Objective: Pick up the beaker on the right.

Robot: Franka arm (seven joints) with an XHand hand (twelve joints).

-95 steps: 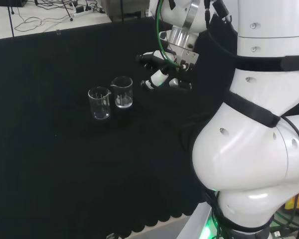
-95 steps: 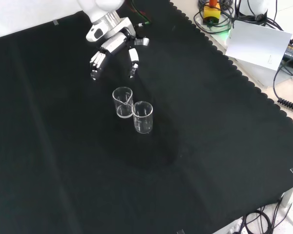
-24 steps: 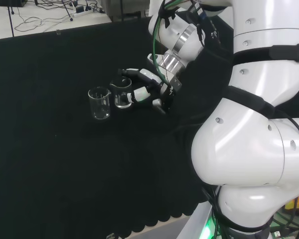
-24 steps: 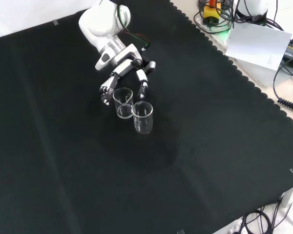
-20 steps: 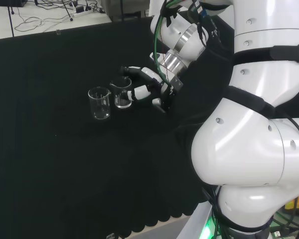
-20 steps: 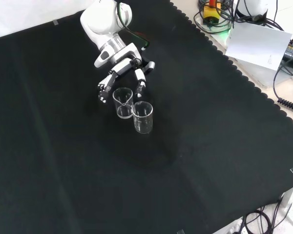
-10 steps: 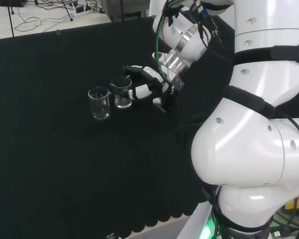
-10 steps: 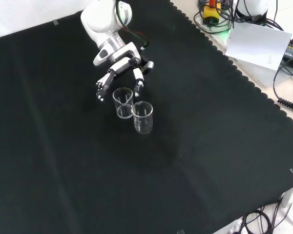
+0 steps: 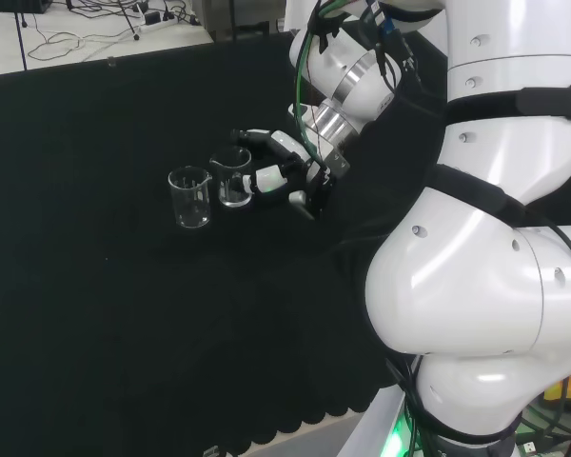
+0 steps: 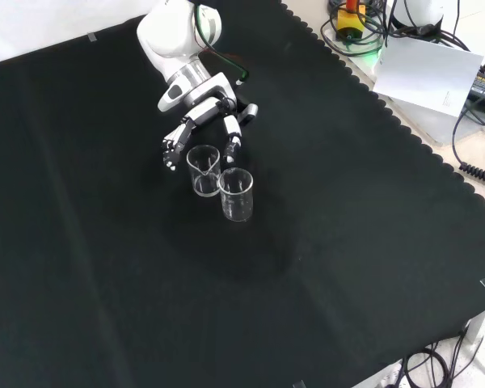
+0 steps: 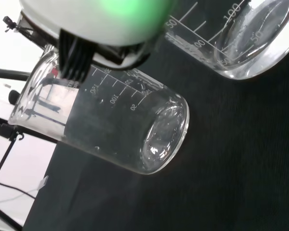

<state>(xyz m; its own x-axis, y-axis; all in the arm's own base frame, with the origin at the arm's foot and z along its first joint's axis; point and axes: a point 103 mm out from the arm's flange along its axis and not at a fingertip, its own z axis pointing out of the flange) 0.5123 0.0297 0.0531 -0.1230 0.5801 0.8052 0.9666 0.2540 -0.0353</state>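
Since half a second ago the hand (image 10: pixel 200 109) has dropped slightly back toward the two glasses, while both glasses stand where they were. Going near to far in the front view: the nearer beaker (image 10: pixel 236 194) stands upright on the black bench (image 10: pixel 323 242), and the farther beaker (image 10: pixel 203 170) sits just beside it at about 10 o'clock, seemingly touching it. Beyond that, at 12 o'clock of the farther beaker, hangs the hand, spread wide, with fingers (image 10: pixel 170 152) reaching down one side of the glass and the thumb on the other side (I cannot tell whether either touches it). In the head view this same beaker (image 9: pixel 232 177) is the right-hand one, at 3 o'clock of the other (image 9: pixel 190 197), with the hand (image 9: pixel 290 167) straddling it.
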